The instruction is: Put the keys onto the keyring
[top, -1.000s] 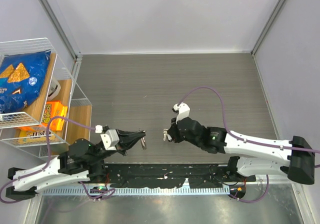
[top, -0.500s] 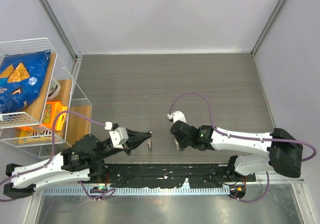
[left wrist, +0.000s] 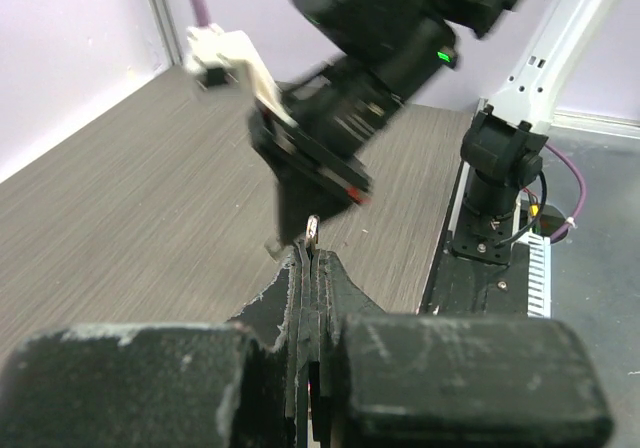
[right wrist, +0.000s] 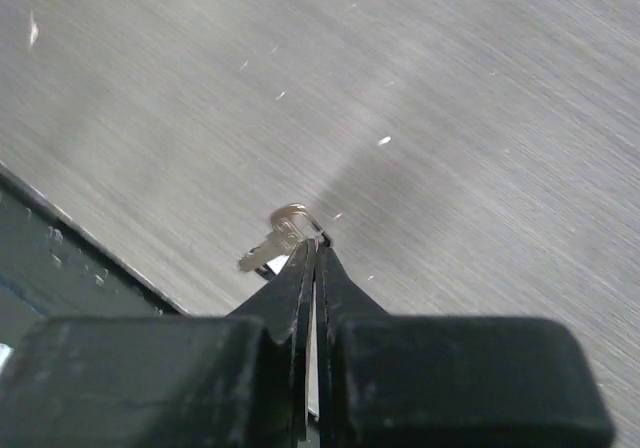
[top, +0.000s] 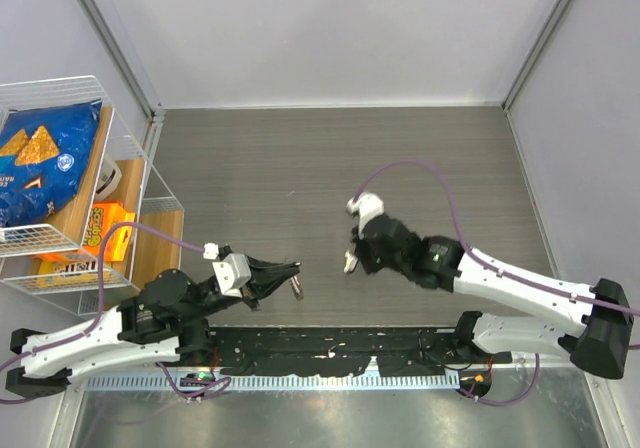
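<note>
My left gripper is shut on the keyring, which shows edge-on as a sliver above the fingertips. My right gripper hovers over the table a short way to the right, tip facing the left gripper. It is shut, with a small silvery key at its tips, blade pointing down-left. Whether it grips that key itself or a ring the key is threaded on I cannot tell. In the left wrist view the right arm's wrist fills the space just beyond my left fingertips.
A wire rack at the left edge holds a blue chip bag and an orange packet. A black mounting rail runs along the near edge. Grey walls enclose the wood-grain table.
The right gripper has moved a little, angled towards the left gripper. The left gripper edged right and holds steady. Both stay shut.
</note>
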`<action>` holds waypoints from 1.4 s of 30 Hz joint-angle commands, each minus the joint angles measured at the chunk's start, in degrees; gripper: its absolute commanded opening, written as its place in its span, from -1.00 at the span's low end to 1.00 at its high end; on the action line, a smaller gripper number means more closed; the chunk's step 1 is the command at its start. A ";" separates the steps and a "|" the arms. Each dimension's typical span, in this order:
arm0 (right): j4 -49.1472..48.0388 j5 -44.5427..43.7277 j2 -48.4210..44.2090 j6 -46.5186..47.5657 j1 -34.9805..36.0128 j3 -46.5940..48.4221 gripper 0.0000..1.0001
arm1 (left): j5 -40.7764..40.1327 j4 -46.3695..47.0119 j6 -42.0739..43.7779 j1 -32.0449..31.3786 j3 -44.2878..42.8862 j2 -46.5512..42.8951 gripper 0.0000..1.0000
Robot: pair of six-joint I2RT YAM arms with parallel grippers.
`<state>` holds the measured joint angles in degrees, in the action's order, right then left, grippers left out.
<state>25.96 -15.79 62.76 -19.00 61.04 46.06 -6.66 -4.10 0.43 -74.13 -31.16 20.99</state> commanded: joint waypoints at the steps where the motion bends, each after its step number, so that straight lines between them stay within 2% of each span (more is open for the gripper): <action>1: -0.32 32.64 -1.14 2.46 -11.04 0.90 -0.89 | 0.24 2.87 -0.07 -0.05 -2.50 0.36 -1.00; 2: -6.73 33.97 -1.76 3.44 -2.93 1.13 -0.88 | 0.24 2.35 -0.07 -0.05 -2.77 0.71 -1.00; 3: -3.23 1.44 -2.03 6.06 2.89 2.79 -0.88 | -0.63 1.91 -0.07 -0.05 -3.12 1.06 -1.00; 4: 5.77 -16.29 0.15 -0.09 4.78 3.59 -0.89 | -0.55 1.47 -0.16 -0.05 -3.38 1.33 -1.00; 5: 17.52 -33.69 1.99 -5.03 0.70 4.73 -0.89 | -0.55 2.07 -0.08 -0.05 -3.12 1.24 -1.00; 6: 17.55 -20.90 3.84 -0.99 -10.39 6.39 -0.89 | 0.23 3.03 -0.07 -0.05 -2.51 1.16 -1.00; 7: 7.28 11.60 2.90 2.27 -13.02 4.32 -0.89 | 0.41 3.65 -0.07 -0.05 -2.24 1.24 -1.00; 8: 1.26 29.06 0.98 3.96 -10.09 0.12 -0.88 | 0.42 3.75 -0.07 -0.05 -1.98 1.33 -1.00; 9: -2.97 32.80 0.00 4.58 -6.14 -0.09 -0.89 | -0.37 3.49 -0.07 -0.05 -2.24 1.77 -1.00; 10: 0.29 20.92 -0.70 5.98 1.99 2.43 -0.88 | -0.90 2.87 -0.07 -0.14 -2.68 2.03 -1.00; 11: 3.98 -9.04 -0.36 4.60 3.11 2.45 -0.88 | -0.64 2.78 -0.07 -0.05 -2.68 2.21 -1.00; 12: 6.89 -19.70 1.99 -3.07 -2.71 1.93 -0.89 | -0.55 3.56 -0.07 -0.05 -2.42 2.21 -1.00; 13: 10.22 -14.93 3.14 -5.75 -9.55 2.71 -0.89 | -0.03 3.83 -0.07 -0.05 -2.07 2.12 -1.00; 14: 6.25 -0.18 2.46 -2.04 -18.49 0.71 -0.89 | 0.15 5.23 -1.64 -0.05 -1.80 2.03 -1.00; 15: -8.93 30.68 1.50 -1.57 -15.02 -1.74 -0.89 | 0.15 4.98 -1.57 -0.14 -1.98 2.29 -1.00; 16: -11.95 34.74 0.27 1.57 -8.63 -2.20 -0.88 | -0.28 4.28 -1.57 -0.14 -2.33 2.56 -1.00; 17: -4.06 23.38 0.08 4.30 2.14 1.01 -0.89 | -0.81 4.27 -1.31 -0.05 -2.76 2.65 -1.00; 18: -0.33 -8.41 1.12 4.67 5.46 4.79 -0.88 | -0.82 2.62 -1.39 -0.05 -3.03 2.65 -1.00; 19: 5.36 -15.34 2.53 2.50 -0.68 5.00 -0.89 | -0.73 2.69 -1.39 -0.05 -2.86 2.47 -1.00; 20: 8.21 -4.79 4.72 0.48 -5.53 6.22 -0.89 | -0.38 3.30 -1.48 -0.14 -2.60 2.13 -1.00; 21: 5.97 4.62 4.82 1.24 -11.23 5.71 -0.89 | -0.20 3.66 -1.48 -0.05 -2.51 2.03 -1.00; 22: 2.56 9.94 2.48 1.25 -10.85 2.83 -0.89 | -0.29 3.40 -1.48 -0.14 -2.51 1.95 -1.00; 23: -1.31 10.16 1.32 0.99 -8.94 1.32 -0.89 | -0.72 3.05 -1.57 -0.14 -2.42 1.86 -1.00; 27: -0.65 8.93 -1.76 1.07 -8.65 1.22 -0.89 | -0.38 3.75 -1.48 -0.14 -1.98 1.86 -1.00; 31: -0.90 14.11 -4.30 2.65 -8.65 1.31 -0.88 | 0.50 3.31 -1.48 -0.05 -2.68 2.65 -1.00; 42: -5.21 35.20 -13.71 7.49 -8.65 0.25 -0.88 | 4.01 6.56 -1.13 -0.05 -2.59 3.44 -1.00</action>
<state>24.84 9.26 51.86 -14.20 52.27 46.28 -5.15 -2.81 -0.12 -74.13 -31.86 23.75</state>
